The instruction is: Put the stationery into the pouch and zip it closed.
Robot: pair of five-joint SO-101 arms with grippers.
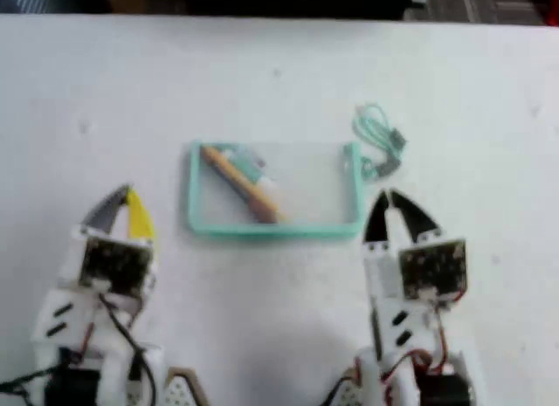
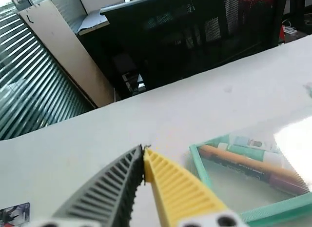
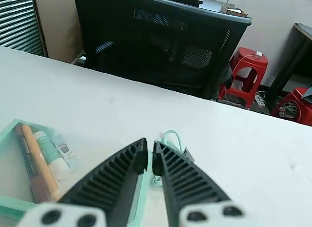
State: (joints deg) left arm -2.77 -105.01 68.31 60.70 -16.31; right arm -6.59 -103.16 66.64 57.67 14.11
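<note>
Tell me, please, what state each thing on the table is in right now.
pouch: lying flat, stationery inside; zip state unclear.
orange pen: inside the pouch, lying slantwise.
white and teal tube: inside the pouch, beside the pen.
teal cord: coiled loose at the pouch's far right corner.
left gripper: shut, empty, left of the pouch.
right gripper: shut, tips at the pouch's right edge.

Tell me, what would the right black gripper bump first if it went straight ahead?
Most likely the mint-green cord loop lying just past the right gripper, beside the end of the clear green-edged pouch. Height is hard to judge, so it might pass above it.
</note>
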